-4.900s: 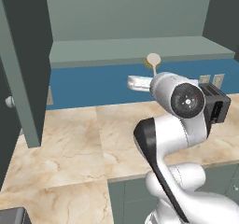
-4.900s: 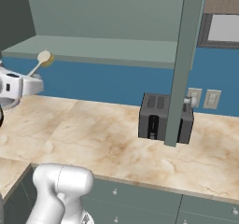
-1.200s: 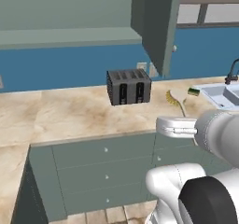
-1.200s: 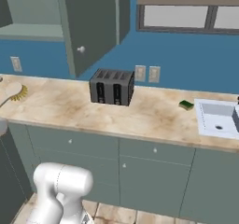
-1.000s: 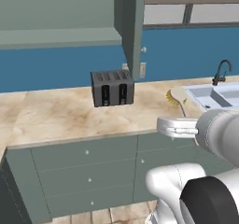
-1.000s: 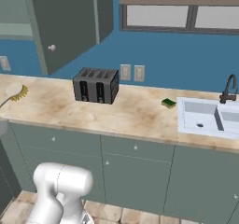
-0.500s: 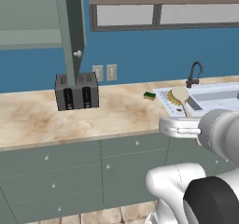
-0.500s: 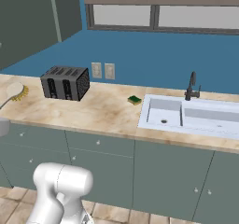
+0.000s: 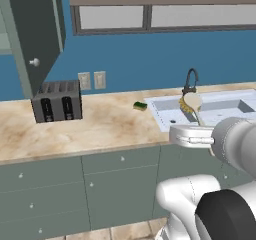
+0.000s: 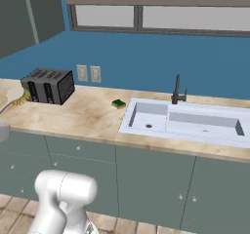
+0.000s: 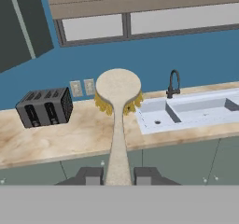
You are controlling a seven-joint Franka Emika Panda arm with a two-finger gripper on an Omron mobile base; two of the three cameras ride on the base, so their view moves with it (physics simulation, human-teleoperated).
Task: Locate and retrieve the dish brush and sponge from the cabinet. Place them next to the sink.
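Gripper: the gripper (image 11: pixel 118 175) is pinched on the dish brush (image 11: pixel 118 120), one dark finger tip (image 11: pixel 91 175) on each side of the tan handle, low in the hand view.
Dish brush: its handle runs straight out from between the finger tips, and the round head with yellowish bristles is at the far end; in the left base view the head (image 9: pixel 190 103) sticks out past the white arm, seen in front of the sink (image 9: pixel 220 115).
Sponge: the sponge (image 10: pixel 118 103) lies flat on the counter (image 10: pixel 83 116), just beside the sink's left rim, well apart from the gripper and untouched.
Sink: the white basin (image 10: pixel 188 122) is set into the counter under the window, with the dark gooseneck tap (image 10: pixel 178 90) at its back edge.
Cabinet: the cabinet (image 9: pixel 33 34) hangs at upper left, its door swung open, round white knob (image 9: pixel 34 62) showing.
Toaster: the dark toaster (image 10: pixel 48 86) stands on the counter left of the sponge, below the cabinet door.
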